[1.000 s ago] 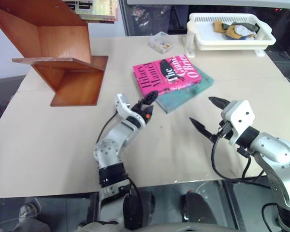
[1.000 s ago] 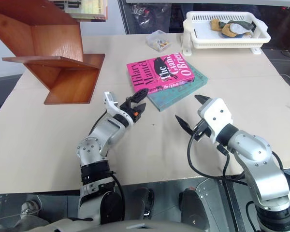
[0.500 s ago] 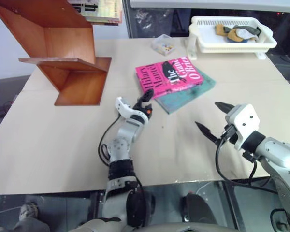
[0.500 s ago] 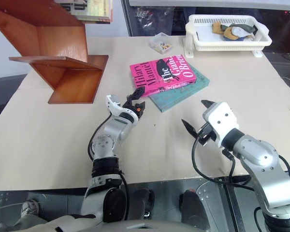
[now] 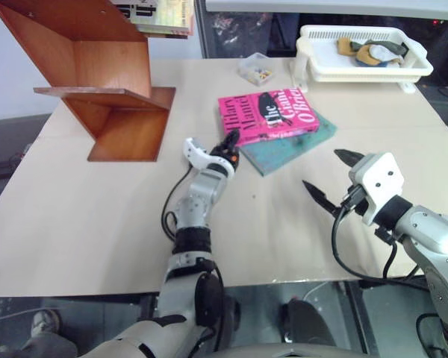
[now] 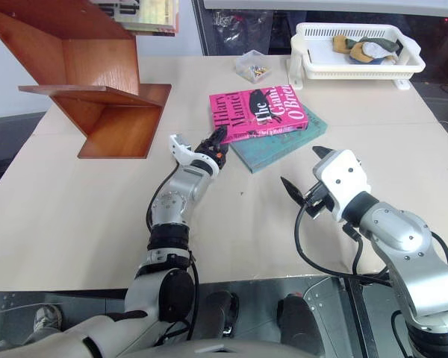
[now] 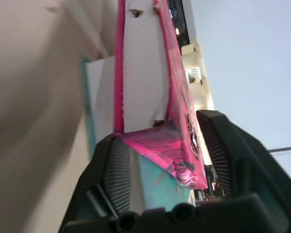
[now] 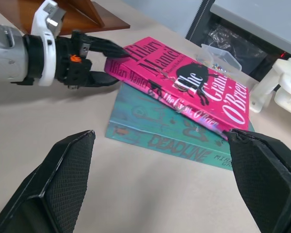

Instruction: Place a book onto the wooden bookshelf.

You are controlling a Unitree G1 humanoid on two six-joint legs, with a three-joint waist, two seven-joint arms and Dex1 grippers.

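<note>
The bright pink book (image 5: 269,115) lies flat on a thin teal book (image 5: 302,143) in the middle of the table. My left gripper (image 5: 228,145) reaches level to the pink book's near left corner. In the left wrist view that corner (image 7: 155,141) sits between the two pads (image 7: 115,170), one finger over the cover and one under it, so the gripper is shut on it. My right gripper (image 5: 323,169) hangs open to the right of the books, a hand's width off them, holding nothing. The wooden bookshelf (image 5: 104,82) stands at the far left of the table.
A white basket tray (image 5: 358,68) with cloth items stands at the back right. A small clear box (image 5: 255,68) sits behind the books. Books rest on the shelf unit's top (image 5: 160,15). Bare table lies between the shelf and the book stack.
My left gripper has moved forward onto the pink book's corner and its fingers have narrowed around it. The right gripper has stayed in place, still open.
</note>
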